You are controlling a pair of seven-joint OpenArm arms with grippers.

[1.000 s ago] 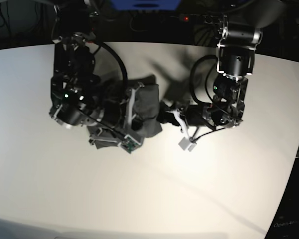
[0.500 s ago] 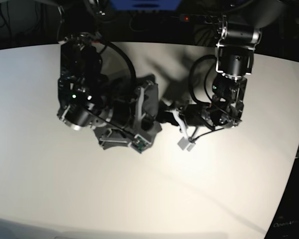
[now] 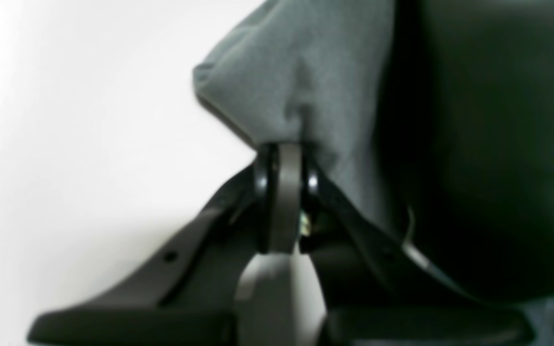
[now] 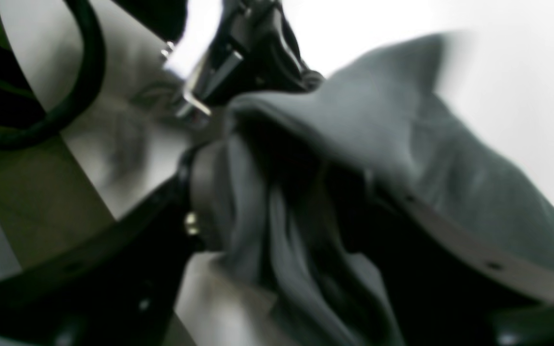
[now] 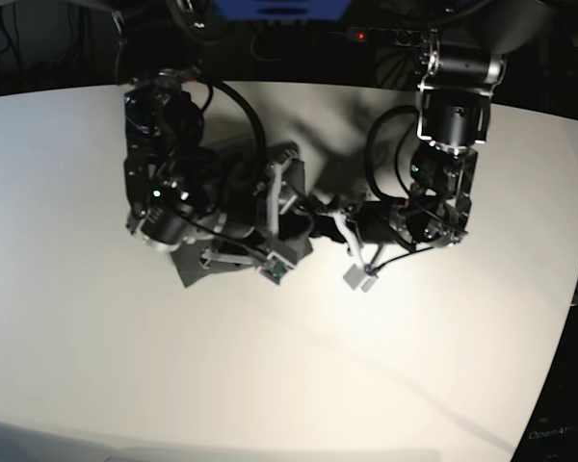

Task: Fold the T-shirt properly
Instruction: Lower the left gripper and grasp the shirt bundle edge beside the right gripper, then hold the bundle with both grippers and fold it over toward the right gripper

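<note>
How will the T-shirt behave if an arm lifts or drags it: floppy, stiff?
Probably floppy: the T-shirt sags in soft folds in the right wrist view. Likely stretches rather than slides: cloth puckers where the left gripper pinches it. Probably light; it lies bunched on the table.

White table point(image 5: 96, 366) brightly lit; dark room beyond, red indicator light point(image 5: 361, 37).
</note>
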